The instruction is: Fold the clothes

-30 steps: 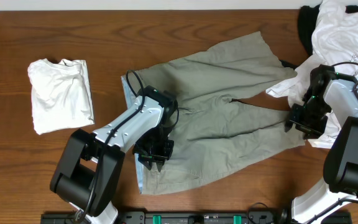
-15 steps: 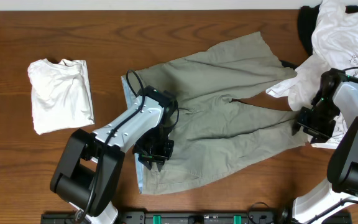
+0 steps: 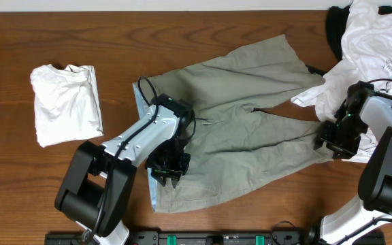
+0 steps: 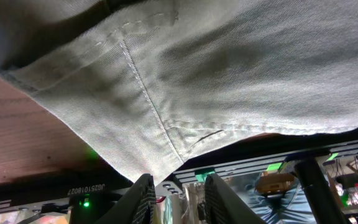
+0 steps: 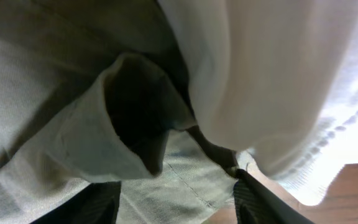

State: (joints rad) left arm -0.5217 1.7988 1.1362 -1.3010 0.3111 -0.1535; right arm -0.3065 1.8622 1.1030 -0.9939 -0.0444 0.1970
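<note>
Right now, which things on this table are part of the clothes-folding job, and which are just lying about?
Part of the job:
- khaki trousers, spread mid-table
- heap of white shirts, unfolded
- black garment at the heap's edge
- white shirt, already folded

Just lying about:
- nothing loose that I can see; only the black rail along the near edge of the table

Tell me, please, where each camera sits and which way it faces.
Overhead: fixed above the table, facing straight down at khaki trousers, a folded white shirt and a white pile; both arms show, with left gripper and right gripper.
Left wrist: on the left arm, low by the trousers' edge, facing a dark rail; its fingers show at the bottom.
Right wrist: on the right arm, close on a trouser-leg opening and white cloth; its fingers show below.
Shared: all three see the trousers.
</note>
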